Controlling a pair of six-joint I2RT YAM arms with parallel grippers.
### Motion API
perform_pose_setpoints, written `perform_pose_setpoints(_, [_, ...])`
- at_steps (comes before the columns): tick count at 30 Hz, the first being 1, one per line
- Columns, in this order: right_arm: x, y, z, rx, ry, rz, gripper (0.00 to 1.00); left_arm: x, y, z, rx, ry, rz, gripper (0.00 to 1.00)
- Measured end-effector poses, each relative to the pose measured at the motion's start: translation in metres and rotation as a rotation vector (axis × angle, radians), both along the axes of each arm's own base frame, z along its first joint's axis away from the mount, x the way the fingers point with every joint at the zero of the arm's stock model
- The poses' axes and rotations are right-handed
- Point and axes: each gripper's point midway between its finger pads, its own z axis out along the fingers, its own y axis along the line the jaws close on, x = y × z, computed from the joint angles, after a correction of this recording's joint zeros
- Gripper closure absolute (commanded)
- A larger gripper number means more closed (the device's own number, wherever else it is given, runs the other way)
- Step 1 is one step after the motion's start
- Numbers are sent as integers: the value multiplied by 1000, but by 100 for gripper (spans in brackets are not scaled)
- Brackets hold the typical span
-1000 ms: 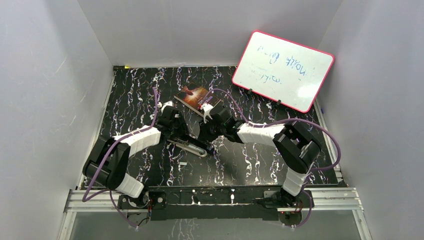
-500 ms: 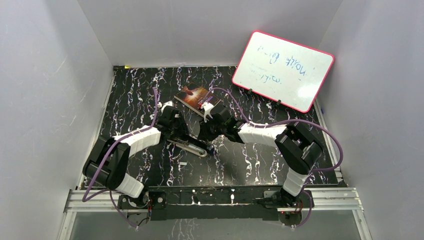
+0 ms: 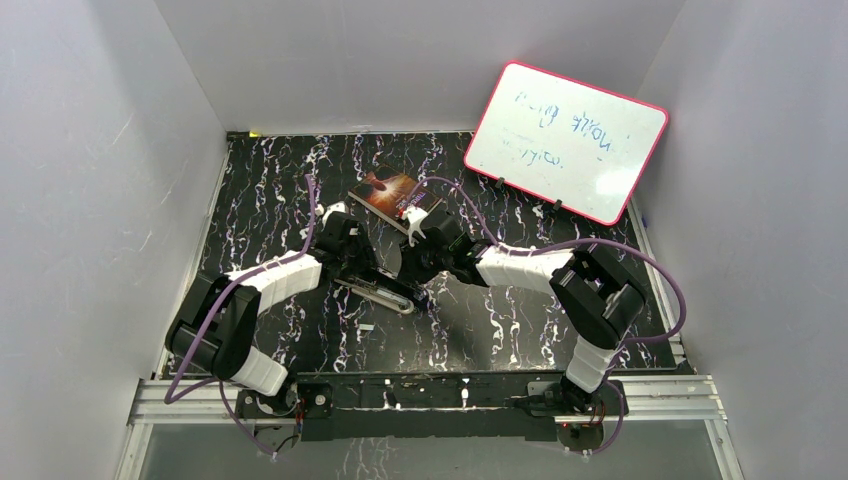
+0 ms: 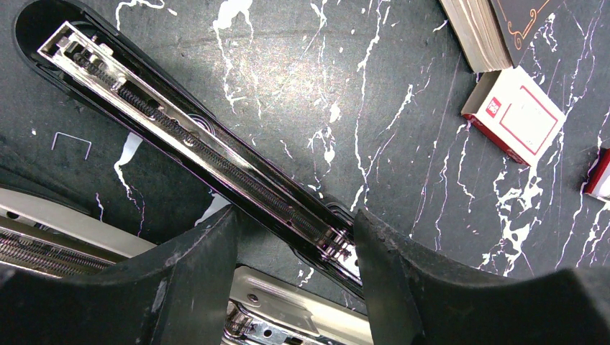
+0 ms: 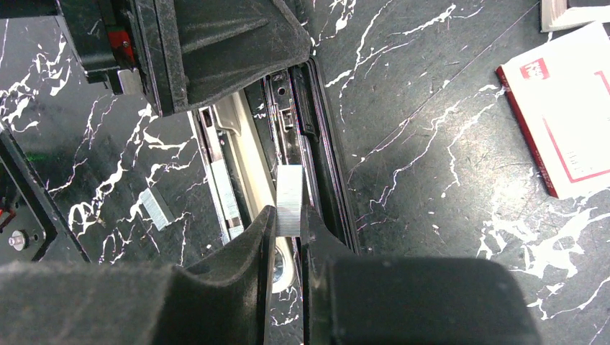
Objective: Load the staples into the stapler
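While stapler (image 4: 187, 140) lies opened, loading is mid-step.
Half-spread left gripper (image 4: 291, 233) clamps hinge end to steady it; nearly closed right gripper (image 5: 289, 215) pinches staples (image 5: 290, 198) above channel (image 5: 288, 136), aligned for insertion.

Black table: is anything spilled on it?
Yes. A short silver strip of staples lies loose on the black marbled table beside the open black stapler, and one single wire staple lies stray by it.

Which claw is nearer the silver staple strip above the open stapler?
Right. The right gripper pinches the staples itself; the left gripper is beside them, around the opened lid of the stapler.
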Motion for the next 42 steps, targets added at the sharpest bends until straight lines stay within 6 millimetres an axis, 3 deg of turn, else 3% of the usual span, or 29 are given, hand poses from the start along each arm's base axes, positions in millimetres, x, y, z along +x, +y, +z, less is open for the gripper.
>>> perform_pose_setpoints(42, [1,0,-8,-57,-19,38,100,0,0,0,4,-2,-2,43])
